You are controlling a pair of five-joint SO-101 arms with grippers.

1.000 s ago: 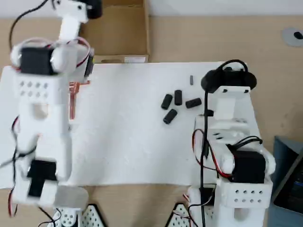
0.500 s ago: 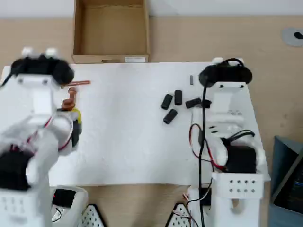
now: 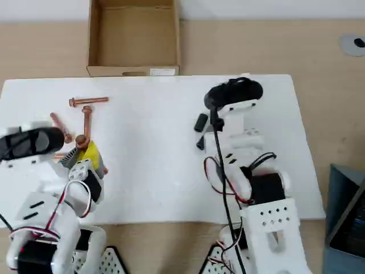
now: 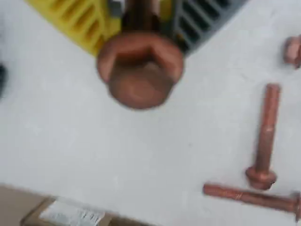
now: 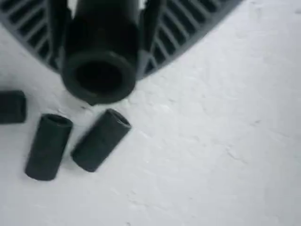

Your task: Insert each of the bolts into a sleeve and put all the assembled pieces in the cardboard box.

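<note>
Left gripper (image 4: 141, 14) is clenched on a copper bolt (image 4: 140, 70) - yellow finger (image 4: 80, 19) on one side, grey finger (image 4: 207, 14) on the other, hex head pointing at the camera. In the high view this gripper (image 3: 82, 153) sits at the near left part of the white mat (image 3: 148, 171), the held bolt's head (image 3: 81, 139) showing just beyond the fingers.

Loose bolts lie on the mat just beyond the left gripper:
- upright-lying bolt (image 3: 86, 121), shaft pointing toward the held one, also seen from the wrist (image 4: 265, 136)
- crosswise bolt (image 3: 88, 101) next to its head, toward the box (image 4: 251, 197)
- slanted bolt (image 3: 60, 127) further out toward the mat's left edge

Right gripper (image 5: 101, 19) is grasping a black sleeve (image 5: 99, 70) between its grey ribbed fingers (image 5: 188, 28), open bore facing the camera. Three loose sleeves lie on the mat close by: two side by side (image 5: 47, 146) (image 5: 100, 140), nearly touching, and one cut off at the frame edge (image 5: 11, 107). From above, the right arm covers most of that cluster - two sleeves peek out beside it (image 3: 201, 122) (image 3: 199, 142).

Cardboard box (image 3: 134, 71) stands on the wooden table (image 3: 285, 45), touching the mat's far edge, well apart from both grippers. Its floor shows bare cardboard. Bolt and sleeve are held well apart, not joined.
</note>
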